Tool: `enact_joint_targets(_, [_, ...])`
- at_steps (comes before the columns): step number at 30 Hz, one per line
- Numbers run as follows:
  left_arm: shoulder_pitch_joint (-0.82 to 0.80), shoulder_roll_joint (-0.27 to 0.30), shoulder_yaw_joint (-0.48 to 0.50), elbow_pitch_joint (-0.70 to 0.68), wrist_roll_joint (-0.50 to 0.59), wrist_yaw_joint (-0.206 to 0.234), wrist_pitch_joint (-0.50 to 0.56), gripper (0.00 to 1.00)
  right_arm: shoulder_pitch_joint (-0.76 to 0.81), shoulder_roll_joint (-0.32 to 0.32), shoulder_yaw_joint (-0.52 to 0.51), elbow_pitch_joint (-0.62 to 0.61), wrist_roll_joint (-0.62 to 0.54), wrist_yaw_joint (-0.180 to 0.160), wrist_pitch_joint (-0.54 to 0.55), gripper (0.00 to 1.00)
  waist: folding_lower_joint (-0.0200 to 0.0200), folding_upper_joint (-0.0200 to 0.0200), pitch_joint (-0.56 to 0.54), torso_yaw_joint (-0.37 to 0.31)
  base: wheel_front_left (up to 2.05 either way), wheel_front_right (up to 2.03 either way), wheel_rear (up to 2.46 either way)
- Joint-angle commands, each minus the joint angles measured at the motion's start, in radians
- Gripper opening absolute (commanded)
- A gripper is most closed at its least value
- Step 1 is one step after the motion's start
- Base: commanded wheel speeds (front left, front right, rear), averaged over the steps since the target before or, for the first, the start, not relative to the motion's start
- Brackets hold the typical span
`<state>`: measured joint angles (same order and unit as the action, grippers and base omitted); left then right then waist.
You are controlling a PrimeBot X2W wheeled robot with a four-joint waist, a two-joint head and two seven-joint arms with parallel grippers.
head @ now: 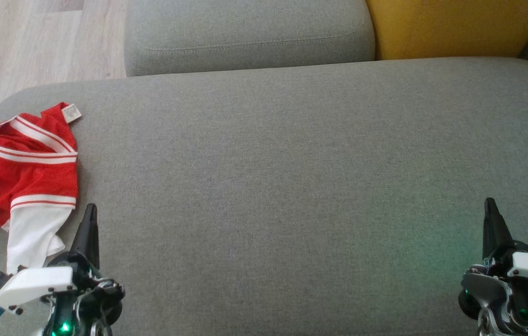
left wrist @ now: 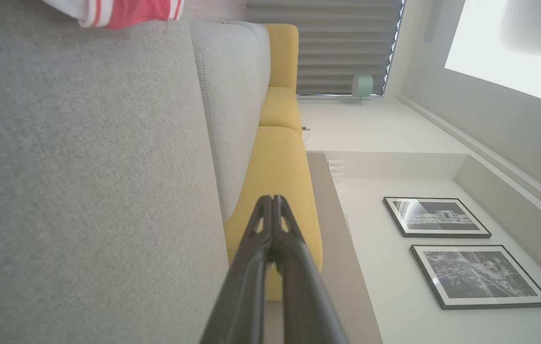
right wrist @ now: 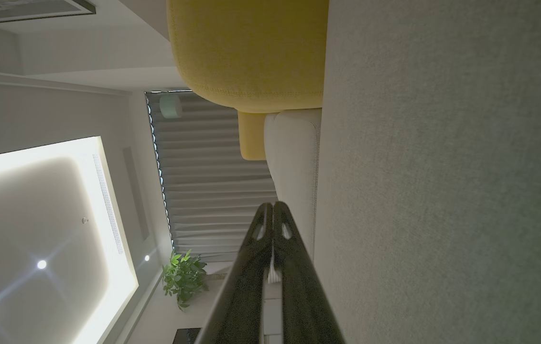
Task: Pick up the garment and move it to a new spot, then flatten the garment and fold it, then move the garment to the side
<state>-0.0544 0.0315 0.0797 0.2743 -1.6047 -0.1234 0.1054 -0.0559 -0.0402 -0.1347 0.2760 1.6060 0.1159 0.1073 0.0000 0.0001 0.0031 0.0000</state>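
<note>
garment (head: 21, 172): likely soft, light and limp; crumpled at the sofa's (head: 292, 186) left edge
hold: pinch the white-banded hem
left gripper (head: 90, 210): closed, empty, just beside the garment
right gripper (head: 490, 204): closed, empty

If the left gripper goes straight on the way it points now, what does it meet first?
Probably the grey back cushion, or the yellow cushion just past it; depth is unclear. The left gripper would miss the garment.

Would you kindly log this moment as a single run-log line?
stage: before pickup | garment: crumpled, left end of grey cushion | left gripper: shut, beside garment | right gripper: shut, empty
</note>
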Motion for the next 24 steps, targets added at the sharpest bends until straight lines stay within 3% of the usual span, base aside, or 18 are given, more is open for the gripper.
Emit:
enact_joint_targets(1, [-0.054, 0.019, 0.034, -0.029, -0.004, -0.007, 0.008, 0.0, -0.052, -0.01, 0.021, -0.031, 0.003, 0.015, 0.006, 0.0, 0.0, -0.0001, 0.0, 0.0, 0.0, 0.0, 0.0])
enact_joint_targets(16, [-0.054, 0.019, 0.034, -0.029, -0.004, -0.007, 0.008, 0.0, -0.052, -0.01, 0.021, -0.031, 0.003, 0.015, 0.006, 0.0, 0.0, -0.0001, 0.0, 0.0, 0.0, 0.0, 0.0])
enact_joint_targets(17, [0.0, 0.0, 0.0, 0.0, 0.0, 0.0, 0.0, 1.0, 0.0, 0.0, 0.0, 0.0, 0.0, 0.001, 0.0, 1.0, 0.0, -0.0001, 0.0, 0.0, 0.0, 0.0, 0.0])
enact_joint_targets(19, [0.006, -0.004, -0.002, 0.021, 0.0, 0.001, -0.002, 1.0, 0.007, 0.002, 0.001, 0.02, 0.0, -0.002, 0.0, 1.0, 0.0, -0.0001, 0.0, 0.0, 0.0, 0.0, 0.0])
enact_joint_targets(20, [0.017, -0.008, -0.003, 0.038, 0.0, 0.002, -0.002, 0.0, 0.016, 0.006, 0.002, 0.037, 0.0, -0.002, -0.001, 0.0, 0.0, -0.0001, 0.0, 0.0, 0.0, 0.0, 0.0])
enact_joint_targets(21, [0.031, -0.011, -0.004, 0.055, 0.0, 0.002, -0.002, 0.0, 0.029, 0.009, 0.002, 0.054, -0.001, -0.002, -0.001, 0.0, 0.0, -0.0001, 0.0, 0.0, 0.0, 0.0, 0.0])
enact_joint_targets(22, [0.035, -0.012, -0.006, 0.06, 0.0, 0.002, -0.003, 1.0, 0.033, 0.01, 0.003, 0.059, -0.001, -0.002, -0.002, 1.0, 0.0, -0.0001, 0.0, 0.0, 0.0, 0.0, 0.0])
enact_joint_targets(24, [0.032, -0.012, -0.01, 0.057, 0.002, 0.002, -0.008, 1.0, 0.031, 0.009, 0.008, 0.054, -0.004, -0.002, -0.006, 1.0, 0.0, -0.0001, 0.0, 0.0, 0.0, 0.0, 0.0])
